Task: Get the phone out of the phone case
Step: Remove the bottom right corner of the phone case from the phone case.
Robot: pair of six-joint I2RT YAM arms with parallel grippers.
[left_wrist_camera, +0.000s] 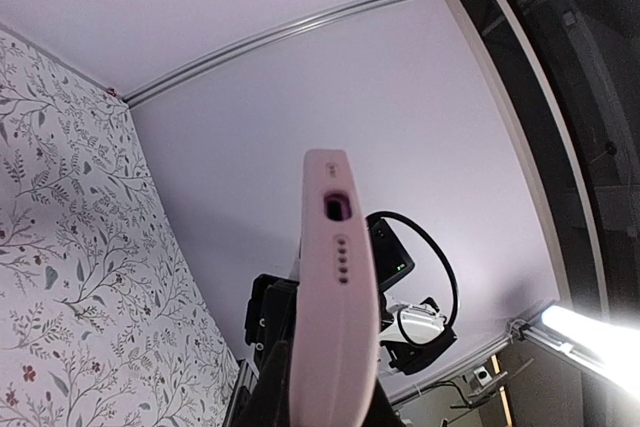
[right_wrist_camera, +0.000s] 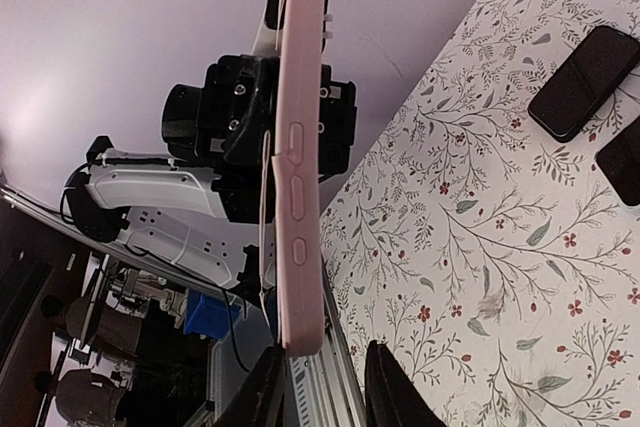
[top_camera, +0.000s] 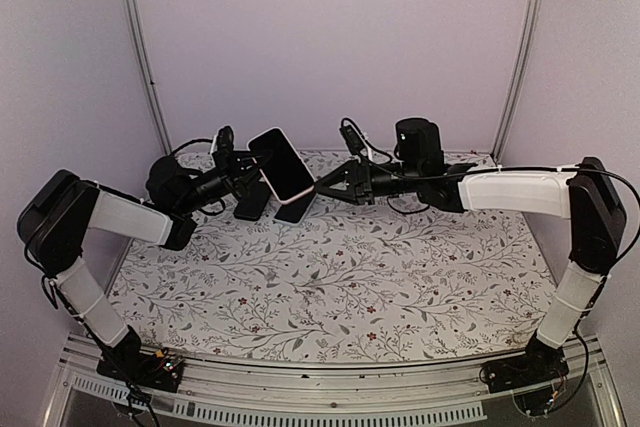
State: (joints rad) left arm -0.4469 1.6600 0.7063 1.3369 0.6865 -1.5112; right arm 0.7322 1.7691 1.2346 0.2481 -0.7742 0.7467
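Top cam: phone [top_camera: 278,162] sits in the pink phone case [top_camera: 293,195], up in the air over the back of the surface [top_camera: 330,287], with the left tool [top_camera: 250,162] pinching the case. Left wrist: case end-on, port showing. Right wrist: right tool [right_wrist_camera: 320,382] a bit spread, case's end right at the gap.

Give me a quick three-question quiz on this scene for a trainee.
1. True or false: the pink phone case lies flat on the table.
2. How many dark phones lie on the table? A one, B two, C four.
3. Which gripper is shut on the pink phone case?
Key: 1 false, it is held in the air; 2 B; 3 the left gripper.
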